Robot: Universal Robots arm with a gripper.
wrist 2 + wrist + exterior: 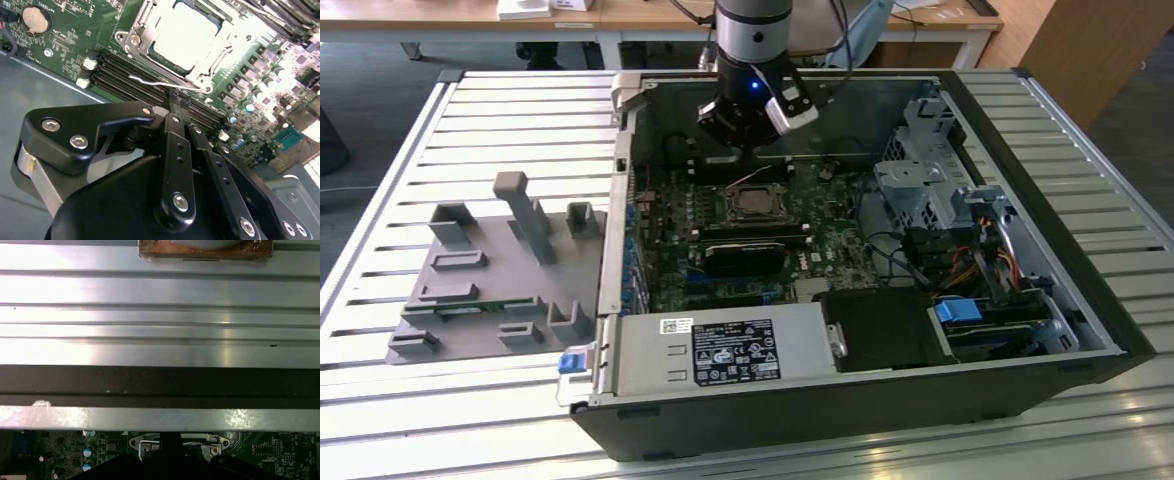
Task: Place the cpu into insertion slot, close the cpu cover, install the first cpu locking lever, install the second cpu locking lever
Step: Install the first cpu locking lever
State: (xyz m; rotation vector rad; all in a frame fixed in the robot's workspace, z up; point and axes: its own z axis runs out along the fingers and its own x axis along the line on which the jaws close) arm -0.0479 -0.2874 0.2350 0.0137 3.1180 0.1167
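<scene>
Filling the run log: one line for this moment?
cpu: seated | cpu cover: down over it | gripper: shut, beside locking lever

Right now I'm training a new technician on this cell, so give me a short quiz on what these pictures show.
1. True or false: the chip is already seated in the green board.
2. The gripper is nearest to: A the coin battery, B the thin wire lever, C the power supply.
3. In the exterior view, on which side of the computer case is the grey holder tray?
Key: 1 true; 2 B; 3 the exterior view's left.
</scene>
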